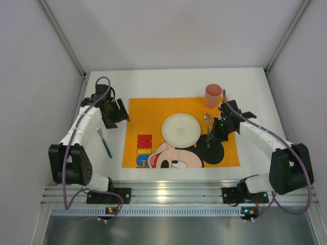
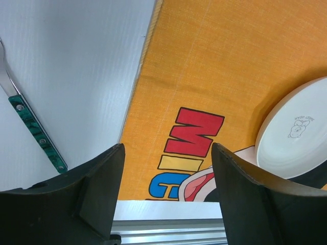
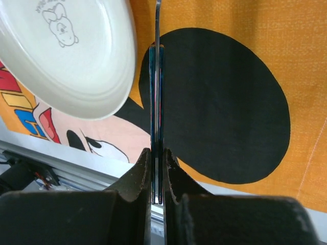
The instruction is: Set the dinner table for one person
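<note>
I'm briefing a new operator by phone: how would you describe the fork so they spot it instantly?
Start from the white dinner table and find the orange placemat in its middle. The green-handled fork lies on bare white just beyond the placemat's left edge. It is the only utensil off the mat; the spoon is over it, right of the plate.

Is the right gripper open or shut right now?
Shut on the spoon: in the right wrist view the right gripper clamps its thin handle from both sides.
</note>
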You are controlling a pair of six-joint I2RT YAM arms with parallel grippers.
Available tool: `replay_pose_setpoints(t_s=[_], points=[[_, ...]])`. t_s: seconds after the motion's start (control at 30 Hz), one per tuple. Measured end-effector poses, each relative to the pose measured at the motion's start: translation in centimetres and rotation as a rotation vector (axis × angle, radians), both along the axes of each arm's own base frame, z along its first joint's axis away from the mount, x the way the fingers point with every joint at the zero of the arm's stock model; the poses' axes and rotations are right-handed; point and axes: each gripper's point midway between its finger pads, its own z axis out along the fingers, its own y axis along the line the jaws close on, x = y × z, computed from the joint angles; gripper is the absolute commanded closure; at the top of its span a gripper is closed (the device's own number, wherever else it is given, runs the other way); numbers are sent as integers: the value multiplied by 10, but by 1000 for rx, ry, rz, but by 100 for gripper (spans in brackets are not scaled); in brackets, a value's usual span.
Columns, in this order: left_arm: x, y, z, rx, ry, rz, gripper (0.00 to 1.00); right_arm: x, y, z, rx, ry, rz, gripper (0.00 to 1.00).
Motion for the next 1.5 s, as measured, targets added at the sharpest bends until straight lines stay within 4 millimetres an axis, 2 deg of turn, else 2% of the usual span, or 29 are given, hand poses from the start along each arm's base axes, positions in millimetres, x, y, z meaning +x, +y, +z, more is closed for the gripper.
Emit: replay_pose_setpoints(t_s=[0.13, 0.2, 0.23, 0.27, 0.3, 0.43, 0.5, 0.67, 0.8, 0.87, 1.0, 1.27, 1.4, 1.5], points=[[0, 0, -3, -2, 9, 5, 30, -3, -3, -14, -21, 42, 14, 100], [0, 0, -4, -1, 15, 7, 30, -4, -5, -21, -34, 63, 21, 96], [-1, 1, -6, 2, 19, 9, 30, -4, -5, -24, -40, 70, 26, 83], [-2, 3, -7, 11, 23, 14, 30, -5, -6, -26, -46, 79, 27, 76], [-3, 4, -9, 18, 26, 18, 29, -5, -8, -30, -58, 87, 30, 64], [-4, 21, -13, 59, 36, 63, 29, -10, -19, -40, -120, 123, 29, 49], [-4, 35, -14, 78, 42, 104, 29, -13, -27, -44, -161, 144, 24, 46], [-12, 84, -19, 129, 76, 246, 30, -17, -37, -39, -222, 168, 19, 44], [-32, 124, -29, 181, 139, 373, 31, -11, -39, -28, -237, 155, 19, 44], [-41, 131, -35, 188, 166, 406, 31, -4, -38, -20, -235, 132, 16, 44], [-58, 133, -53, 179, 233, 435, 34, 9, -35, -4, -231, 90, 17, 43], [-61, 119, -94, 96, 306, 406, 45, 15, -39, 6, -244, 74, 32, 44], [-55, 116, -105, 78, 309, 390, 60, 15, -43, 3, -252, 95, 34, 44], [-50, 115, -115, 78, 314, 367, 85, 20, -45, 4, -255, 97, 33, 44]])
